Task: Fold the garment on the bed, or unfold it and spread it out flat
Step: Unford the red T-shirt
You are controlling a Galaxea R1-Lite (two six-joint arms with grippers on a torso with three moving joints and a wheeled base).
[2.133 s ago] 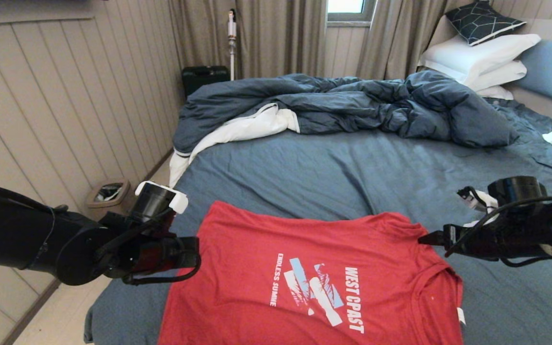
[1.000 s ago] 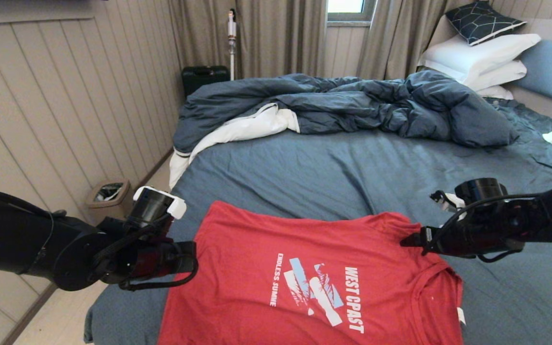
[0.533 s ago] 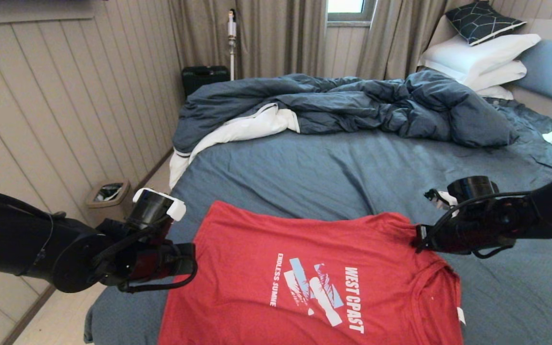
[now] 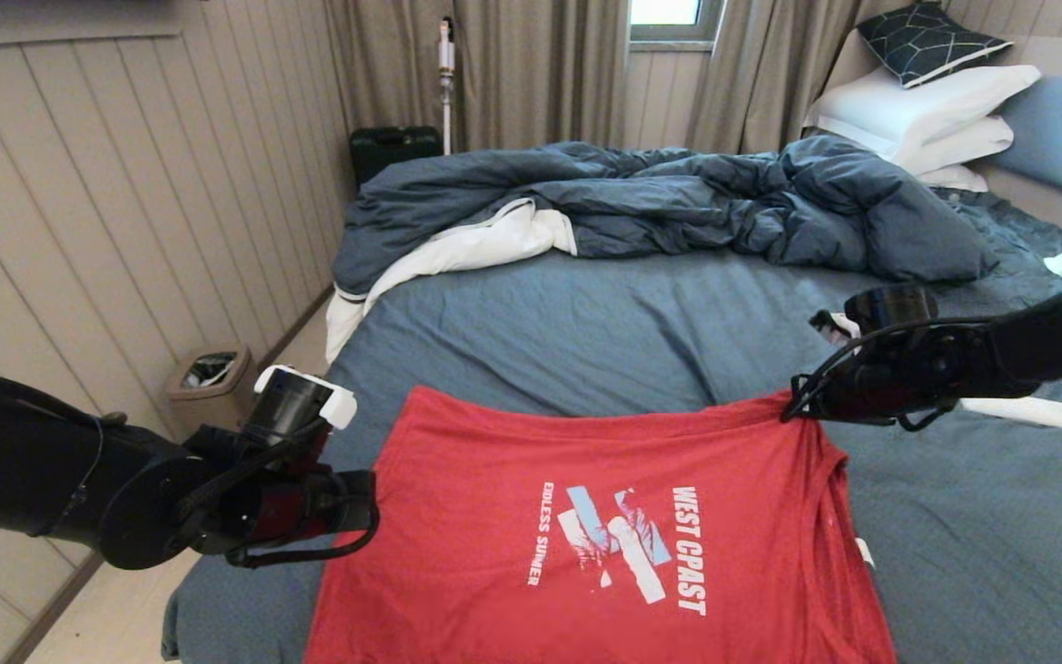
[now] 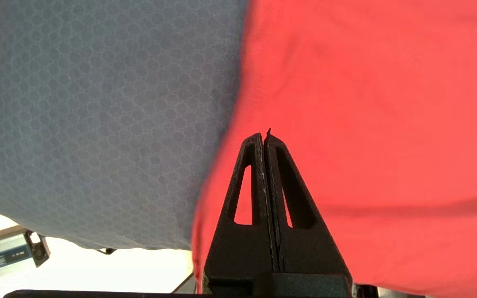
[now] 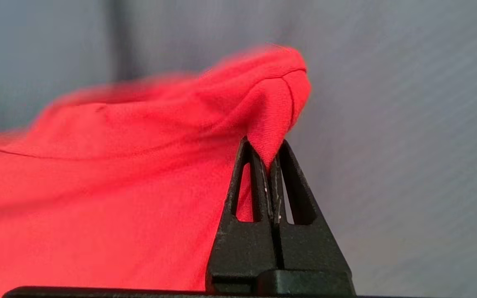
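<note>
Head camera looks down across the bed (image 4: pixel 642 323); both wrist cameras sit close over the red shirt (image 4: pixel 586 526) it shares.

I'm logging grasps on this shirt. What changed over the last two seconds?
The right gripper moved in, shut on the red printed T-shirt's far right corner and is dragging it across the bed, shifting the fabric. The left gripper stayed shut over the shirt's left edge; the rumpled dark blue duvet is unchanged.

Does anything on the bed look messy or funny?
Yes. One corner of the red T-shirt is pulled across the bed, pinched in the right gripper, so that edge sits bunched. The left gripper is shut over the shirt's other side. Farther back, the dark blue duvet lies rumpled in a heap.
</note>
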